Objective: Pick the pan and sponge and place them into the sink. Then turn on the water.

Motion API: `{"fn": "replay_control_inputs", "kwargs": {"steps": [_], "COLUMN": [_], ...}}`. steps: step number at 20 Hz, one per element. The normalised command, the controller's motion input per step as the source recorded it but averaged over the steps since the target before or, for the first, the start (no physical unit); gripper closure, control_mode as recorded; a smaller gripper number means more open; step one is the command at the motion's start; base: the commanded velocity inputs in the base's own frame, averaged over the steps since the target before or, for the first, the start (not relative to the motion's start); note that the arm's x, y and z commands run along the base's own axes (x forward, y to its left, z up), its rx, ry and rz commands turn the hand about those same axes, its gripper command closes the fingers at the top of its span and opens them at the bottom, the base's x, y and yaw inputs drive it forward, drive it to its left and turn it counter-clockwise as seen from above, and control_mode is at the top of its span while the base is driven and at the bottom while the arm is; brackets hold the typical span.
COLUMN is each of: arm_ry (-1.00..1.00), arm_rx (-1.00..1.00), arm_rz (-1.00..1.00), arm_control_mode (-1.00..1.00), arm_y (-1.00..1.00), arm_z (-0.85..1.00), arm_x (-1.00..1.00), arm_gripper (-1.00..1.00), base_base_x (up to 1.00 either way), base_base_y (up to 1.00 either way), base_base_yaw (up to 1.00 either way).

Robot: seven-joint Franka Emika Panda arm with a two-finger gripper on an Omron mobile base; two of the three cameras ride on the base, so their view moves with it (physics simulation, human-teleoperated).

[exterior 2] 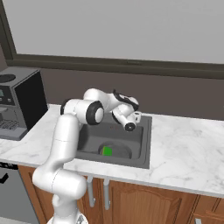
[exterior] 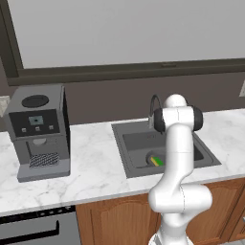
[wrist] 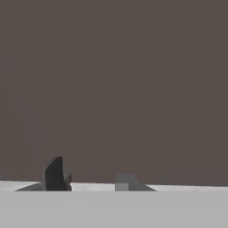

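A: Pan [exterior 2: 114, 150] and sponge [exterior 2: 106, 151] are both down in the sink [exterior 2: 142, 144], the sponge lying green-side up inside the pan. So what's left, by my read, is the water.

B: Agreed, and no stream is running. The hand [exterior 2: 131, 121] is up at the back rim of the basin, open with nothing between its fingers. In the hand view it faces the dark wall.

A: There's the danger. The faucet [exterior: 154, 106] is a thin curved thing, and from the left base view the arm hides most of it. I can't tell whether the hand is touching the faucet or just beside it.

B: An open hand pushing a small lever can slide off, or pass by without moving it. Then no water.

A: And if it swings wide, the forearm could clip the gooseneck. The coffee machine [exterior: 39, 130] sits well apart on the tabletop [exterior: 95, 162], so that's safe.
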Motion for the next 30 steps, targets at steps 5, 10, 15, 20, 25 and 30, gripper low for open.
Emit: {"fn": "replay_control_inputs", "kwargs": {"steps": [5,10,15,20,25,30], "arm_ry": [0.06,0.01,0.00,0.00,0.00,0.00], "arm_rx": [0.01,0.01,0.00,0.00,0.00,0.00], "arm_rz": [-0.03,-0.01,-0.01,-0.01,-0.02,-0.03], "arm_control_mode": [-1.00,-1.00,-1.00,-1.00,-1.00,-1.00], "arm_y": [-0.23,-0.22,-0.21,-0.20,-0.20,-0.25], "arm_z": [-0.20,-0.19,-0.17,-0.17,-0.18,-0.19], "arm_x": [0.19,0.13,0.12,0.11,0.10,0.07], "arm_gripper": [1.00,1.00,1.00,1.00,1.00,1.00], "base_base_x": [0.00,0.00,0.00,0.00,0.00,0.00], "base_base_y": [0.00,0.00,0.00,0.00,0.00,0.00], "base_base_yaw": [0.00,0.00,0.00,0.00,0.00,0.00]}}
